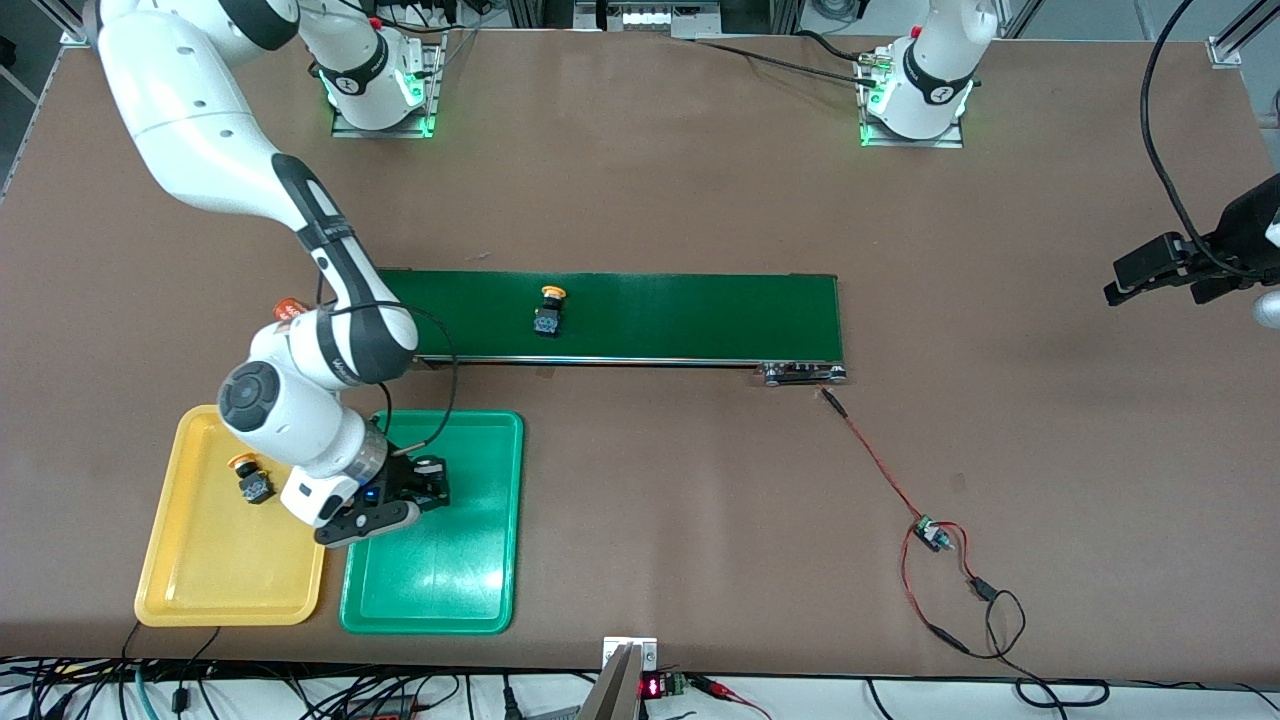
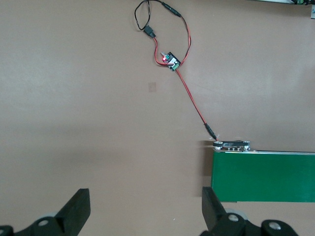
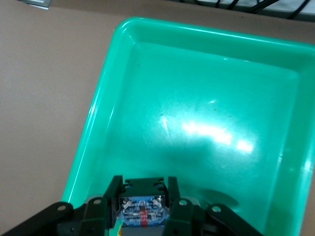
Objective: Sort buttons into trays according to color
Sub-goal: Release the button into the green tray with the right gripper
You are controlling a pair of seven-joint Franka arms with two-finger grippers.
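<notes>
Looking from the front camera first, I see my right gripper (image 1: 400, 495) hanging over the green tray (image 1: 470, 590), at the end nearest the belt. I think it is there to put a button down in that tray. The arm covers most of the gripper, so I cannot see the button's cap or its color from here.

One yellow-capped button (image 1: 250, 480) lies in the yellow tray (image 1: 215, 585), which is the right home for it. The two trays sit side by side, nearer to the camera than the dark green belt (image 1: 680, 315). Another yellow-capped button (image 1: 549, 311) sits on the belt, not yet sorted. An orange thing (image 1: 287, 309) peeks out by the arm at the belt's end, mostly hidden. I count only these buttons; any others are out of sight.

My left gripper (image 1: 1160, 275) waits off at the left arm's end of the table.

In the left wrist view, its fingers (image 2: 78, 209) stand wide apart with nothing between them. Under them I see bare table, the belt's end (image 2: 263, 177) and a little circuit board (image 2: 170, 60) on red wires.

In the right wrist view, the fingers (image 3: 179, 211) are pressed close on a blue-and-black switch body (image 3: 142, 211). The green tray floor (image 3: 206, 128) lies just below. The cap points away, so I cannot tell its color.
</notes>
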